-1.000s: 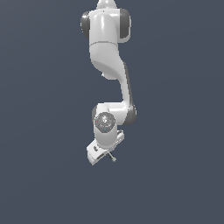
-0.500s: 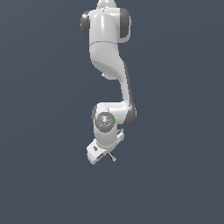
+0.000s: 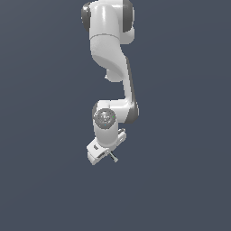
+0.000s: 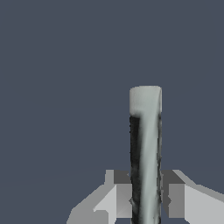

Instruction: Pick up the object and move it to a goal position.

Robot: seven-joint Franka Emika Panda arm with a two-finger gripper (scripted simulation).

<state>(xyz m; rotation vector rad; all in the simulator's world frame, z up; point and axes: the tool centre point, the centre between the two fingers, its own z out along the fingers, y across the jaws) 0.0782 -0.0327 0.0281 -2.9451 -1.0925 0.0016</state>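
The object is a thin rod with a grey shaft and a pale tip. In the wrist view the rod [image 4: 145, 153] stands between my two fingers [image 4: 175, 199], which press on it from both sides. In the exterior view the rod [image 3: 112, 157] sticks out from my gripper [image 3: 106, 154] toward the exterior view's right. My gripper hangs below the white arm, held in the air over the plain dark grey ground. The rod's black side shows above and between the fingers. No goal marker shows.
The white arm [image 3: 113, 58] rises from my gripper to the top of the exterior view. All around is plain dark grey ground [image 3: 180, 180] with no other objects in view.
My gripper with the rod has moved slightly up and toward the exterior view's left. The grip on the rod looks unchanged.
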